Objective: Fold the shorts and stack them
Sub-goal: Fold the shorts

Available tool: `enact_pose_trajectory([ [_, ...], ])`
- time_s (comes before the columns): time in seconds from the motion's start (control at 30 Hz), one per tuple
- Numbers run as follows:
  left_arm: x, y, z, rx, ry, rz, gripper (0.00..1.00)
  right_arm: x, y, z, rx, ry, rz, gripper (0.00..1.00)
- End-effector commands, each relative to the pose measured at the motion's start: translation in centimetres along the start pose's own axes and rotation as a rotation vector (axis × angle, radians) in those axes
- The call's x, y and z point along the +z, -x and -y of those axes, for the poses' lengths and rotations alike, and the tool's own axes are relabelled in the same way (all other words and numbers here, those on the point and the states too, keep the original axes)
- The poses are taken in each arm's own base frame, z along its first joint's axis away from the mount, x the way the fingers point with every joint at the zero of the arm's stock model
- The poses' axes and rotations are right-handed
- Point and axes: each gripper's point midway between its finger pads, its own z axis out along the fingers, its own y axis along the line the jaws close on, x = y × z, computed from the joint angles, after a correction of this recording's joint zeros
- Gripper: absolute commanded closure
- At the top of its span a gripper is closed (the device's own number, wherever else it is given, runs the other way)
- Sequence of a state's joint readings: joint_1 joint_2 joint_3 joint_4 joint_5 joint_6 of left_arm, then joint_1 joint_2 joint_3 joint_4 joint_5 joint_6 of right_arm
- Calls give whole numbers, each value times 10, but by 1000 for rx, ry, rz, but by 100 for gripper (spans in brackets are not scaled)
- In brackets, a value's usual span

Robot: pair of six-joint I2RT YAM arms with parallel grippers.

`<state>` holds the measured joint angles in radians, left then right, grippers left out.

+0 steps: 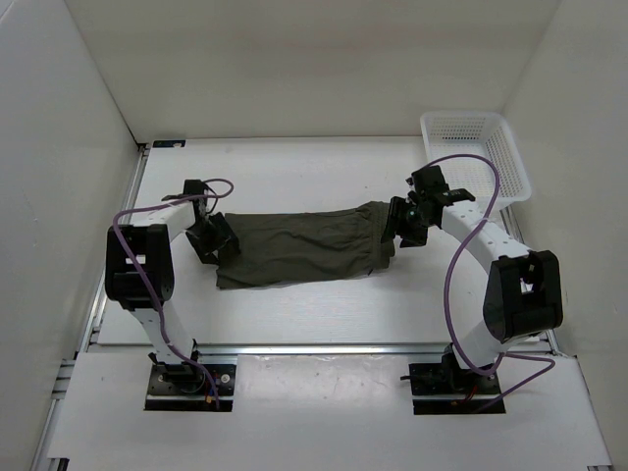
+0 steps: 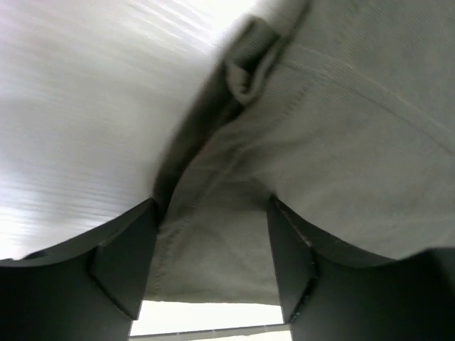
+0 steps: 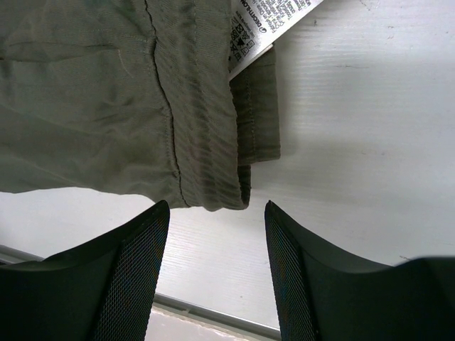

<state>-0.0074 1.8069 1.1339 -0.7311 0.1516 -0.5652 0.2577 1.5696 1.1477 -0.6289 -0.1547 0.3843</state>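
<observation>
White tabletop [image 1: 324, 314] holds the shorts [image 1: 299, 245] lying left to right, left gripper [image 1: 214, 239] parted astride the leg hem [image 2: 213, 280], right gripper [image 1: 399, 230] parted, empty, beside the waistband [image 3: 206, 135]

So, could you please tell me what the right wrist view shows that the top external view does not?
Only the right wrist view shows the white printed care label by the ribbed waistband of the shorts, and bare table between the open fingers of the right end effector. Only the top external view shows the white basket at the far right, the left end effector at the opposite end, and the shorts' whole length. Both show the olive shorts, the white table and the right end effector at the shorts' edge.
</observation>
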Motion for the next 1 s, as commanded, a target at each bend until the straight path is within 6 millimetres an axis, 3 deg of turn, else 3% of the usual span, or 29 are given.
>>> enact_pose_trajectory([
  [0.0, 11, -14, 14, 33, -57, -35, 28, -10, 5, -3, -26, 6, 39, 39],
  [0.03, 11, -13, 12, 33, -49, -30, 34, -11, 3, -3, -24, 2, 31, 39],
  [0.13, 13, -9, 16, 34, -58, -32, 62, -11, 2, 0, -22, -9, 26, 39],
  [0.17, 11, -6, 19, 35, -63, -25, 81, -13, 3, -1, -24, -6, 34, 39],
  [0.2, 9, -3, 21, 37, -69, -16, 90, -13, 4, 1, -24, -17, 39, 39],
  [0.33, -14, 17, 23, 53, -56, 59, 90, -20, 2, 4, -23, -37, 45, 39],
  [0.43, -61, 55, 26, 102, 9, 220, 90, -27, 3, 3, -26, -40, 64, 39],
  [0.47, -75, 54, 27, 125, 38, 229, 90, -30, 4, 2, -28, -37, 74, 39],
  [0.5, -99, 66, 44, 178, 26, 295, 90, -30, 2, 3, -26, -40, 66, 39],
  [0.57, -123, 73, 52, 216, 57, 350, 90, -32, 0, 4, -27, -39, 67, 39],
  [0.6, -140, 73, 65, 255, 46, 372, 90, -32, 0, 3, -17, -39, 67, 39],
  [0.73, -161, 66, 101, 323, 3, 403, 90, -34, 1, 2, -19, -36, 75, 39],
  [0.77, -171, 53, 126, 373, -34, 410, 90, -34, 1, 2, -19, -36, 75, 39],
  [0.8, -171, 53, 127, 373, -35, 410, 90, -34, 1, 2, -19, -36, 75, 39],
  [0.83, -176, 43, 148, 405, -71, 418, 90, -37, 3, 2, -12, -40, 89, 39],
  [0.9, -176, 31, 165, 429, -75, 418, 90, -37, 3, 2, -12, -40, 89, 39],
  [0.93, -170, 16, 182, 468, -87, 396, 90, -40, 1, 2, -11, -40, 88, 39],
  [0.97, -178, 13, 196, 473, -109, 415, 90, -40, 1, 2, -11, -40, 88, 39],
])
